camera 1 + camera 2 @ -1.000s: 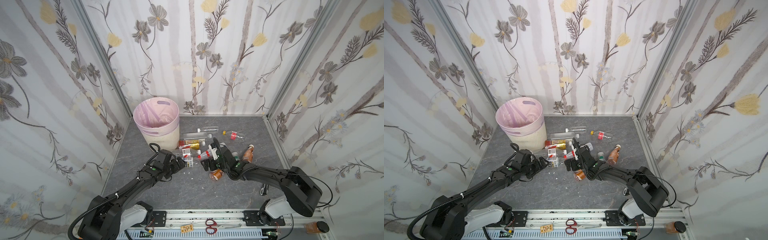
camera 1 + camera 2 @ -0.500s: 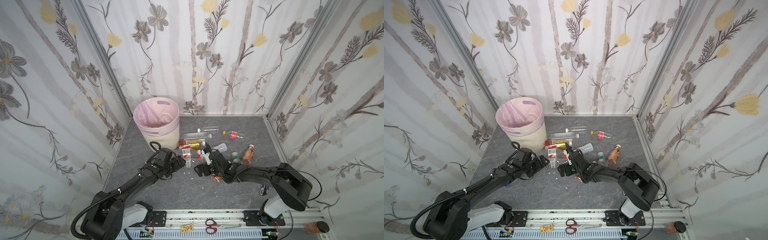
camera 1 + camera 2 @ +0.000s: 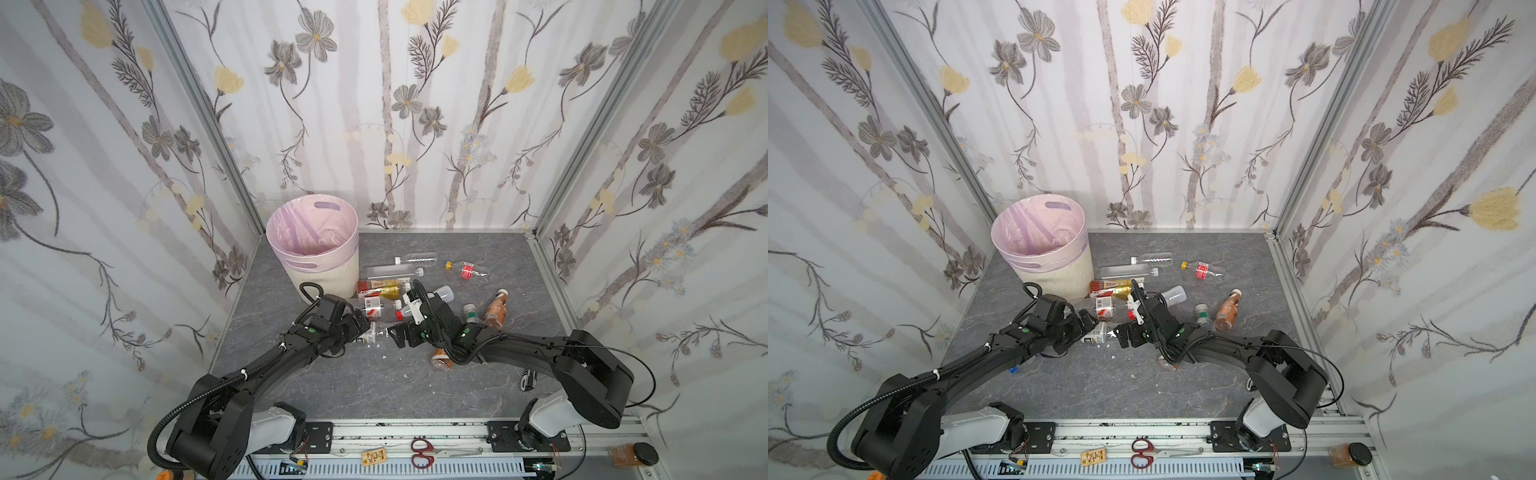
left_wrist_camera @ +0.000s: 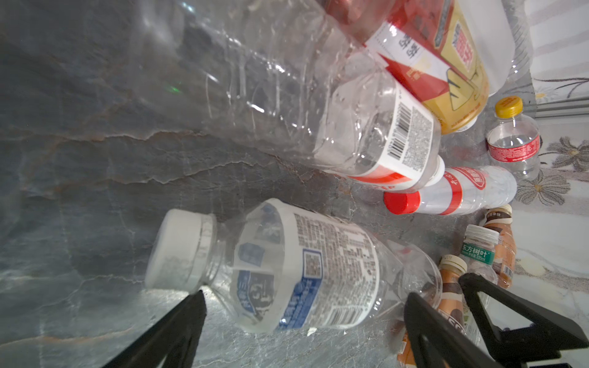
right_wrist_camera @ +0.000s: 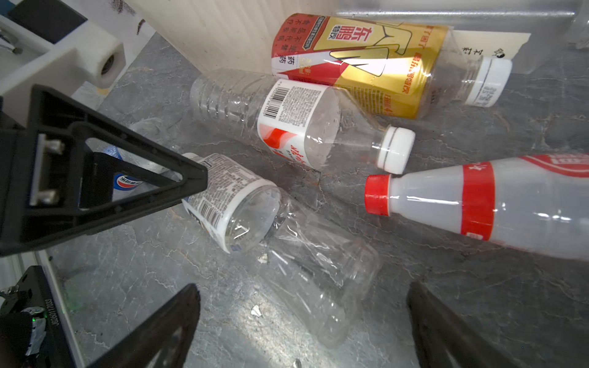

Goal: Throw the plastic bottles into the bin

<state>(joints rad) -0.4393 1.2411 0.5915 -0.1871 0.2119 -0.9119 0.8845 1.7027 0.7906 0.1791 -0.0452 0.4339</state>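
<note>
Clear crumpled white-capped plastic bottle [image 4: 306, 270] lies between my left tool [image 4: 304, 298] and right tool [image 5: 302, 288], both open; half hidden from above.

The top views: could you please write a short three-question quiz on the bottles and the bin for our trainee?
1. True or false: the left gripper is shut on a bottle.
2. The red-labelled bottle lies apart from the rest, toward the back wall. What colour is its cap? A green, B yellow, C white.
3. In both top views, on which side of the bottle pile does the bin stand?

Key: 1 false, its jaws stand open and hold nothing; 2 B; 3 the left.
</note>
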